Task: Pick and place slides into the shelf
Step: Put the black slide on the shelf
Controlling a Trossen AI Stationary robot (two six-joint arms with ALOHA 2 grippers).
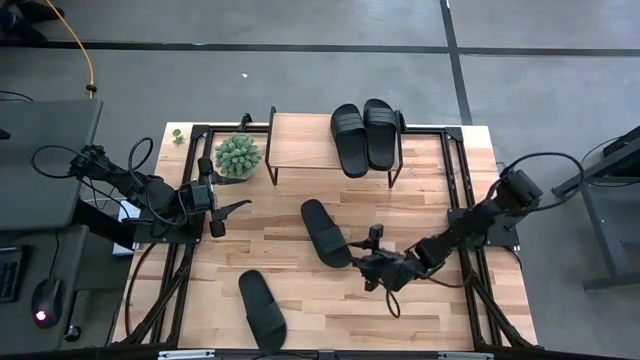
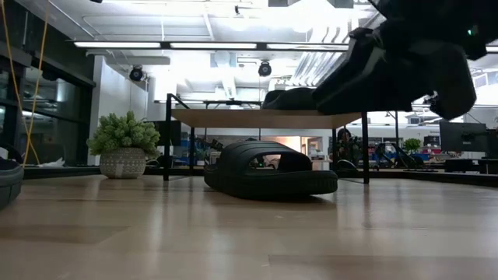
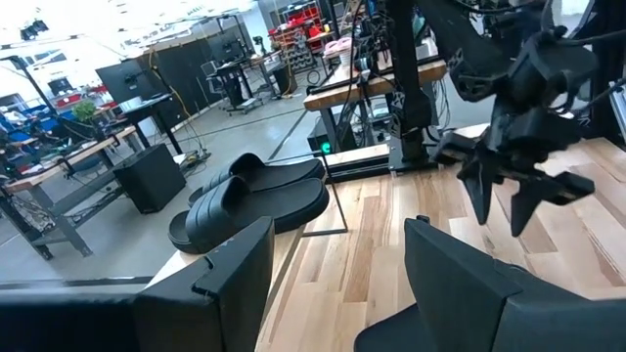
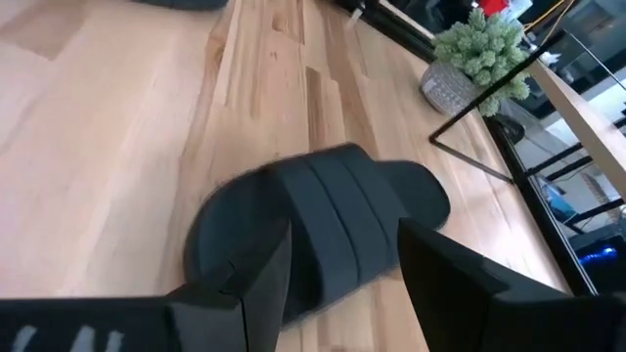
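Two black slides point(image 1: 364, 136) lie side by side on the shelf's point(image 1: 300, 140) light wooden top. A third slide point(image 1: 325, 232) lies flat on the table's middle, and a fourth point(image 1: 262, 305) lies near the table's near edge. My right gripper point(image 1: 360, 268) is open and hovers just right of the third slide. In the right wrist view its fingers point(image 4: 337, 284) stand either side of that slide's point(image 4: 323, 220) near end, apart from it. My left gripper point(image 1: 232, 212) is open, waits at the table's left and faces the shelf's slides point(image 3: 249, 196).
A small potted plant point(image 1: 238, 155) stands at the shelf's left end, close to my left gripper. The shelf's thin black legs point(image 2: 167, 140) reach down to the table. Bare wood lies between the two loose slides and along the table's right side point(image 1: 450, 310).
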